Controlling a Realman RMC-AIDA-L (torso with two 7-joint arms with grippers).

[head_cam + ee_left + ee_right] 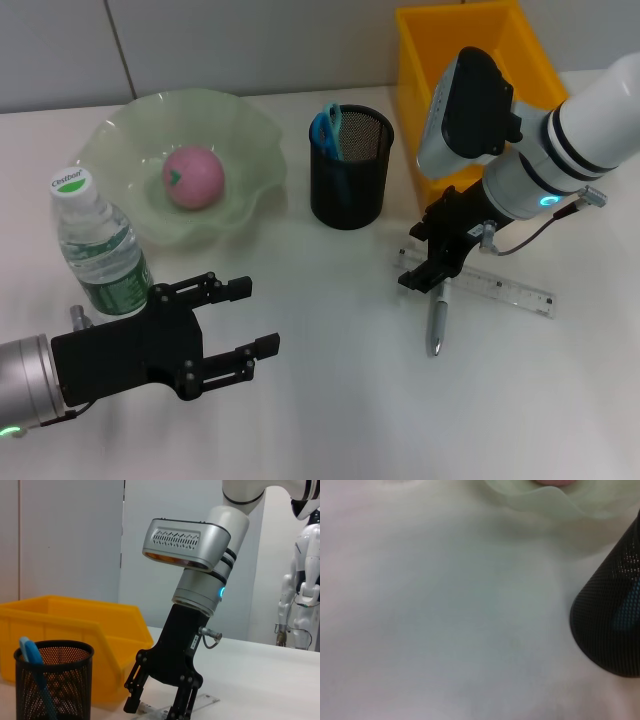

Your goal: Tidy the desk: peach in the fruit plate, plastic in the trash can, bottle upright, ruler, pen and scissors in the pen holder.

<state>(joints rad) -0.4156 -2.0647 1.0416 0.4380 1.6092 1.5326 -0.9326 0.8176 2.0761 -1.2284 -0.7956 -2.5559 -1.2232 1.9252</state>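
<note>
Right gripper (pixel 432 273) is low over the near end of the clear ruler (pixel 500 288), fingers widely parted at the pen (pixel 437 322); a grip cannot be confirmed. Left gripper (pixel 252 318) hovers beside the upright water bottle (pixel 100 250), fingers wide and empty. The cap lettering reads "C'estbon". The peach (pixel 193 177) sits in the green fruit plate (pixel 255 135). Blue-handled scissors (pixel 327 128) stand in the mesh pen holder (pixel 349 170), beside the yellow bin (pixel 470 40).

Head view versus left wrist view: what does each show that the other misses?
Head view only: peach in the fruit plate, upright bottle, pen, open left gripper. Left wrist view only: a white humanoid standing in the background. Both: pen holder, yellow bin, ruler, right gripper low over the ruler.
</note>
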